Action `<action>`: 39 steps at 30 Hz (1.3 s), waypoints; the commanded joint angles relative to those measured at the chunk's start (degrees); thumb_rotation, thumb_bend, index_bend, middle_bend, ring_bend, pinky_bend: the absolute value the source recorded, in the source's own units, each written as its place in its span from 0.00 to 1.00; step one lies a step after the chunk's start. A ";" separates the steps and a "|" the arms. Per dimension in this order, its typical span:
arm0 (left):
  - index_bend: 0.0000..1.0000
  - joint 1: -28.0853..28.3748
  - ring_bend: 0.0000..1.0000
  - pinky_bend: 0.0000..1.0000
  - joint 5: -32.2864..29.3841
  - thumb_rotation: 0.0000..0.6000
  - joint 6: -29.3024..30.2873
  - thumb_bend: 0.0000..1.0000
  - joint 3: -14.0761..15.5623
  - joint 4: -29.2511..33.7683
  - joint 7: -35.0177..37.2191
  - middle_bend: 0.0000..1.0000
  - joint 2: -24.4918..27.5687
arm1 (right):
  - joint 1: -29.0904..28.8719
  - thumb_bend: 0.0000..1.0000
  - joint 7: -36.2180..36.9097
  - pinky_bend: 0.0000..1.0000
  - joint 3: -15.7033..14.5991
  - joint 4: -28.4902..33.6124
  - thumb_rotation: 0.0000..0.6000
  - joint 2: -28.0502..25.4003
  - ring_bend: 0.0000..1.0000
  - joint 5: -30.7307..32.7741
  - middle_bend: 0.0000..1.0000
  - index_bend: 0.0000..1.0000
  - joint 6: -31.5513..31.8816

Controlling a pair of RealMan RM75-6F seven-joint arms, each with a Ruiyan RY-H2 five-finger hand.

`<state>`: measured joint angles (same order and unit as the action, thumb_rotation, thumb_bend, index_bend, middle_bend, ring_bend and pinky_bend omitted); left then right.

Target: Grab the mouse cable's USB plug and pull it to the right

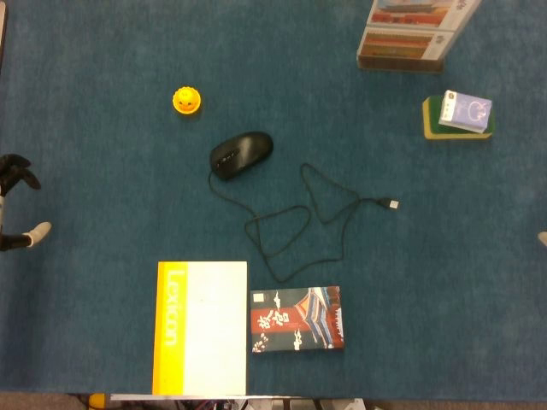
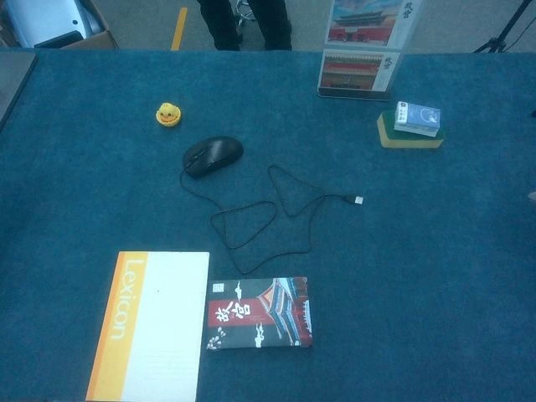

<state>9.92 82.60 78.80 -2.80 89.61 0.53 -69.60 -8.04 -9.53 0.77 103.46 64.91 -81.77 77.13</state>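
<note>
A black mouse (image 1: 242,154) (image 2: 213,155) lies on the blue table cloth left of centre. Its thin black cable (image 1: 282,226) (image 2: 251,222) winds in loose loops toward the right. The cable ends in a silver USB plug (image 1: 391,204) (image 2: 358,200), which lies flat and free on the cloth. My left hand (image 1: 19,201) shows only at the far left edge of the head view, fingers spread and holding nothing, far from the mouse. Of my right hand (image 1: 542,238) only a pale tip shows at the right edge, well right of the plug.
A yellow duck toy (image 1: 187,101) sits behind the mouse. A Lexicon book (image 1: 201,329) and a patterned booklet (image 1: 297,319) lie near the front edge. A card box on a green sponge (image 1: 459,116) and a picture stand (image 1: 410,38) are at the back right.
</note>
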 commanded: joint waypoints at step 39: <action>0.44 -2.07 0.31 0.52 2.88 1.00 6.65 0.00 -1.94 -0.73 16.93 0.29 -1.94 | -15.97 0.40 -20.23 0.02 4.67 7.77 1.00 5.54 0.00 22.24 0.10 0.51 -18.29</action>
<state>7.82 85.46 85.48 -4.74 88.89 17.49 -71.53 -23.40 -29.20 5.22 111.20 69.89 -60.13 59.24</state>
